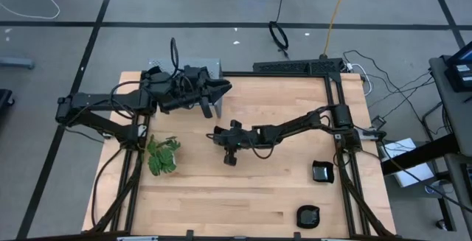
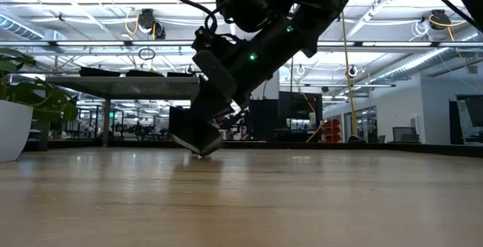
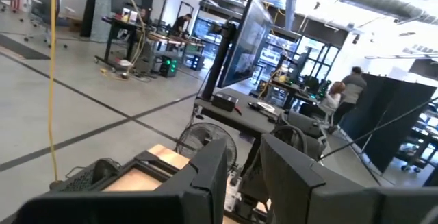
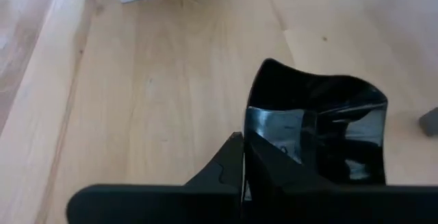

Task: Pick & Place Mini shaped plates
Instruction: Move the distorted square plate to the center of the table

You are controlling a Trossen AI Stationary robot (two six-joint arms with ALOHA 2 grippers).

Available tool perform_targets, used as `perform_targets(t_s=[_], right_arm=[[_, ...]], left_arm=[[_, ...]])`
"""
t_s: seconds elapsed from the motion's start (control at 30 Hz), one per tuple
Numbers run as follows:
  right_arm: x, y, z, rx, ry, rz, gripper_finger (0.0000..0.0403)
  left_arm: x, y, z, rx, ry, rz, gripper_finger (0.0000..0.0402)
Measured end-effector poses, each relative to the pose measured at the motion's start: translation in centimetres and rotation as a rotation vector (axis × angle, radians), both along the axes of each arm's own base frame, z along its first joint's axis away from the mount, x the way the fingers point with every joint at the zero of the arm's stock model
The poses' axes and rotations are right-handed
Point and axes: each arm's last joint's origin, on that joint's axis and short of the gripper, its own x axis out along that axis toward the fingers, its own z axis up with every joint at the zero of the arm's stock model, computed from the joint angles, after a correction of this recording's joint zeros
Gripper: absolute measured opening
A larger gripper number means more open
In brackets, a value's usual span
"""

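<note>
1. The thin-rimmed plate (image 4: 321,135) sits tilted low over the middle of the wooden surface (image 1: 243,189); in the low view one corner looks at or just above the wood. Released at this tilt, it may well tip or skid.
2. The right gripper (image 1: 230,157) has its jaws pinched nearly shut on that glossy black plate's edge.
3. The left gripper (image 1: 219,88) waits raised at the far edge, jaws partly open and holding nothing.
4. Two more black plates (image 1: 322,172) lie near the right edge, one by the near-right corner.
</note>
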Motion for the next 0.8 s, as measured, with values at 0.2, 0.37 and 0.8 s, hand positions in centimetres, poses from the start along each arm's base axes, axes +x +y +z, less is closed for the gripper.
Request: perform_targets(t_s=[0.2, 0.37, 0.8], right_arm=[[0.0, 0.0, 0.7, 0.005, -0.025, -0.002, 0.0069], [-1.0, 0.5, 3.4, 0.043, -0.024, 0.005, 0.0137], [-12.2, 2.1, 13.9, 0.302, 0.269, -0.214, 0.0144]], left_arm=[[0.0, -0.2, 0.0, 0.001, 0.0, -0.007, 0.0093], [0.0, -0.2, 0.0, 0.001, -0.001, -0.009, 0.0093], [0.1, -0.7, -0.2, 0.0, 0.018, -0.027, 0.0093]])
